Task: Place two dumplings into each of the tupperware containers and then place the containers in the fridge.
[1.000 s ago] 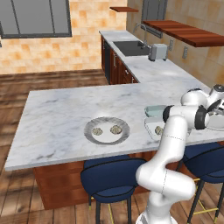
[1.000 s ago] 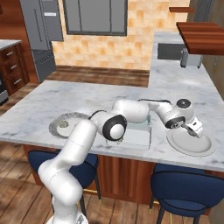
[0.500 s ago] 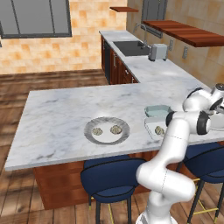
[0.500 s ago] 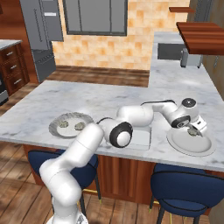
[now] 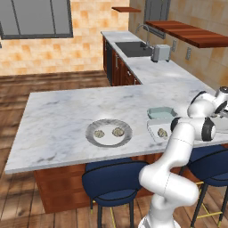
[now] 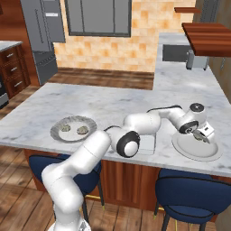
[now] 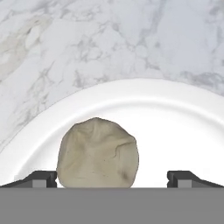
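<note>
The gripper (image 7: pixel 112 177) hangs right over a white plate (image 7: pixel 183 127) on the marble counter (image 7: pixel 87 43). Its two dark finger tips (image 7: pixel 41 177) stand wide apart at the bottom of the hand view. They hold nothing.

One dumpling (image 7: pixel 98 153) lies on this plate between the tips, closer to the tip at 9 o'clock. It looks almost round from above, so I cannot tell which way its long side runs. A small fold shows on its top. In the right base view the gripper (image 6: pixel 201 135) is over the plate (image 6: pixel 196 151) at the right end of the counter, and the dumpling can be seen there just under the tips.

In the left base view a second round plate (image 5: pixel 109 133) sits near the middle of the counter (image 5: pixel 67 111). Two more dumplings (image 5: pixel 117 132) lie on it side by side, apart from each other, one at 9 o'clock and one at 3 o'clock.

The two tupperware containers sit at 3 o'clock from that plate. The pale blue-green container (image 5: pixel 161 113) is the far one, at 12 o'clock from the see-through container (image 5: pixel 153 132). They are just beside each other. Their long sides seem to run left to right across the counter. One dumpling (image 5: pixel 162 132) lies in the see-through one.

The grey fridge (image 6: pixel 43 38) stands at the back left of the room in the right base view, well apart from the counter.
</note>
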